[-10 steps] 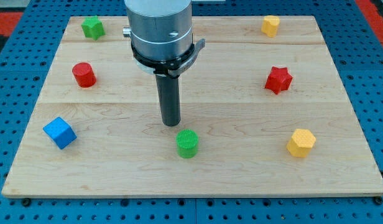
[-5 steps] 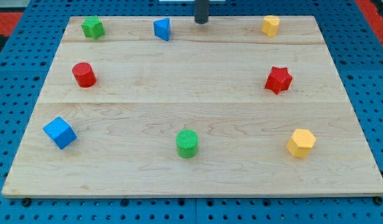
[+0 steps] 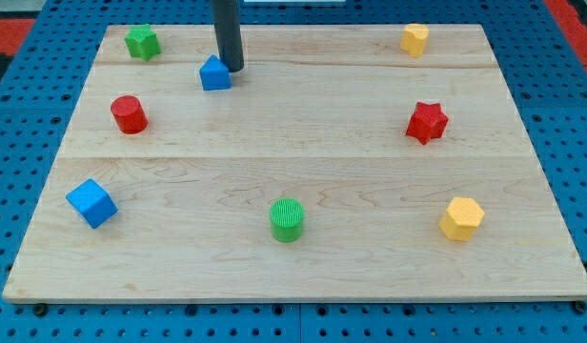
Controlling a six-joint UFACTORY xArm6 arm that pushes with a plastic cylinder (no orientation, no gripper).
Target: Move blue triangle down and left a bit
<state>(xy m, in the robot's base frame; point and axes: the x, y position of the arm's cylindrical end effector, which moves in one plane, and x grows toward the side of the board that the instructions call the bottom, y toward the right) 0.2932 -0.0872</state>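
The blue triangle [image 3: 214, 73] lies on the wooden board [image 3: 293, 162] near the view's top, left of centre. My tip [image 3: 232, 69] stands just to the right of the triangle, touching or almost touching its upper right side. The dark rod rises straight out of the view's top.
A green block [image 3: 141, 42] sits at the top left and a yellow block [image 3: 414, 39] at the top right. A red cylinder [image 3: 129, 114] and blue cube [image 3: 91, 203] are at the left. A green cylinder [image 3: 287, 219], red star [image 3: 427, 122] and yellow hexagon [image 3: 461, 218] lie lower and right.
My tip has moved left and down from the top edge to the triangle's right side. The blue triangle has slid down and left from its earlier spot.
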